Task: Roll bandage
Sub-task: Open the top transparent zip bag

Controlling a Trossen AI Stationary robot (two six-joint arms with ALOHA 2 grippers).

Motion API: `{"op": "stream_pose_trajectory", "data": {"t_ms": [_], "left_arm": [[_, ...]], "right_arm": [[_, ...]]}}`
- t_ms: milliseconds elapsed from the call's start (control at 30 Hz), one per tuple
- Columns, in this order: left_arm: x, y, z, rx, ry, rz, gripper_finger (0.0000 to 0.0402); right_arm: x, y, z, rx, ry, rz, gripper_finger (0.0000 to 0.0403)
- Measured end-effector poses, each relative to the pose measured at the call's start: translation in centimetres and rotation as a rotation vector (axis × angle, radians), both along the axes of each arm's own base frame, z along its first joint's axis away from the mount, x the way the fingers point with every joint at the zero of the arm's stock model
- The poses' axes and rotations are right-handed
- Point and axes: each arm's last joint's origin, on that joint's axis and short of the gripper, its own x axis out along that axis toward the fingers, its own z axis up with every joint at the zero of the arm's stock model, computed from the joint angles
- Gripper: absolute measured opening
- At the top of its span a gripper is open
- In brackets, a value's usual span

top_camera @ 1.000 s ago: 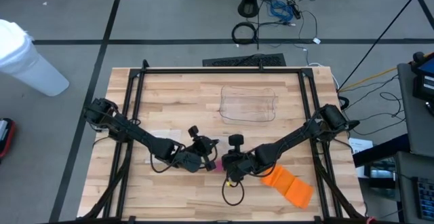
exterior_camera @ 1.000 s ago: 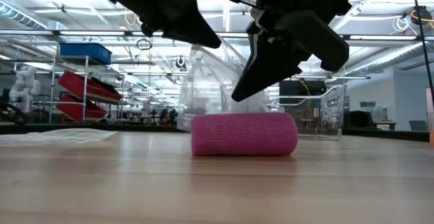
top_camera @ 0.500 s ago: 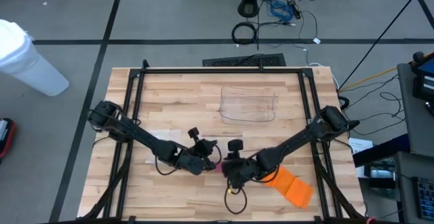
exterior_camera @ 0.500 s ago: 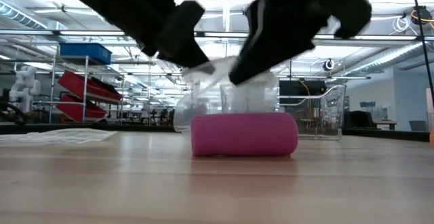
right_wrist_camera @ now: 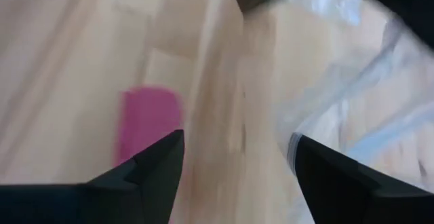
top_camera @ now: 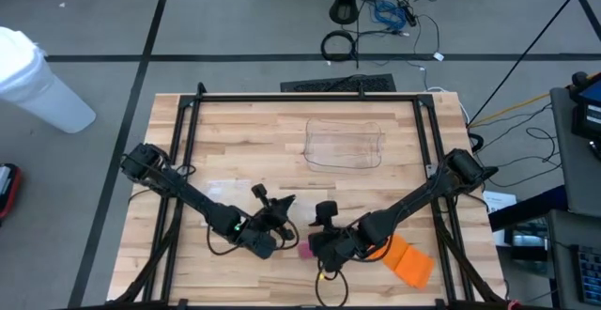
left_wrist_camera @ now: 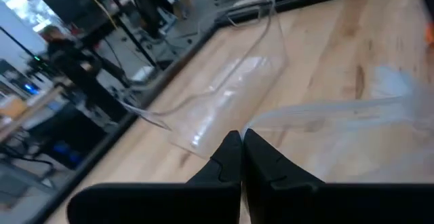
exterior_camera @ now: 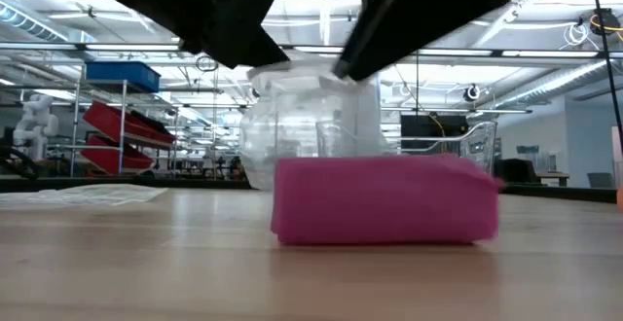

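Two grippers flank your pink bandage roll (exterior_camera: 384, 200), a woven-textured cylinder lying on the pale wooden table (top_camera: 235, 131). Your left gripper (left_wrist_camera: 242, 138) pinches crinkly clear plastic (left_wrist_camera: 339, 112); your right gripper (right_wrist_camera: 234, 149) hovers spread wide, empty.

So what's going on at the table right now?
A pink bandage roll lies on the wooden table, near its front edge, between the two arms. The right gripper hangs over it with its fingers spread wide, holding nothing. The left gripper is shut, close beside the roll, with a clear plastic sheet just past its fingertips. A clear plastic container sits farther back, and an orange item lies to the right.
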Motion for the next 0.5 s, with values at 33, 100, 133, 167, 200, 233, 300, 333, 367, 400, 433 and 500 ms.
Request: {"op": "stream_pose_trajectory", "data": {"t_ms": [33, 100, 133, 167, 200, 233, 300, 333, 367, 400, 433, 500], "left_arm": [[0.0, 0.0, 0.1, 0.014, 0.001, 0.005, 0.0], [0.0, 0.0, 0.2, 0.036, 0.005, 0.016, 0.0], [0.1, 0.1, 0.2, 0.042, 0.007, 0.021, 0.0], [0.1, 0.2, 0.2, 0.05, 0.013, 0.023, 0.0], [0.2, 0.3, 0.2, 0.057, 0.017, 0.028, 0.0], [0.2, 0.4, 0.2, 0.06, 0.017, 0.033, 0.0], [0.3, 0.5, 0.2, 0.056, 0.021, 0.031, 0.0], [0.3, 0.6, 0.2, 0.048, 0.028, 0.023, 0.0], [0.4, 0.7, 0.1, 0.04, 0.034, 0.013, 0.0], [0.4, 0.7, 0.1, 0.034, 0.037, 0.005, 0.0], [0.4, 0.7, 0.1, 0.032, 0.042, -0.002, 0.0], [0.4, 0.5, -0.2, 0.045, 0.078, -0.038, 0.0]], "right_arm": [[-0.1, -0.1, -0.1, -0.004, 0.011, -0.023, 0.0256], [-0.4, -0.4, -0.2, -0.024, 0.018, -0.075, 0.0256], [-0.4, -0.5, -0.2, -0.035, 0.017, -0.097, 0.0255], [-0.5, -0.6, -0.2, -0.048, 0.014, -0.113, 0.0255], [-0.5, -0.6, -0.2, -0.061, 0.006, -0.125, 0.0254], [-0.6, -0.7, 0.0, -0.068, -0.007, -0.137, 0.0253], [-0.8, -0.8, 0.8, -0.067, -0.043, -0.166, 0.0252], [-0.9, -0.9, 1.3, -0.065, -0.069, -0.185, 0.0252], [-1.0, -1.0, 1.8, -0.055, -0.096, -0.202, 0.0252], [-1.1, -1.0, 2.4, -0.044, -0.117, -0.208, 0.0252], [-1.2, -1.1, 3.0, -0.03, -0.135, -0.209, 0.0252], [-1.5, -1.1, 4.0, 0.012, -0.171, -0.214, 0.0252]]}}
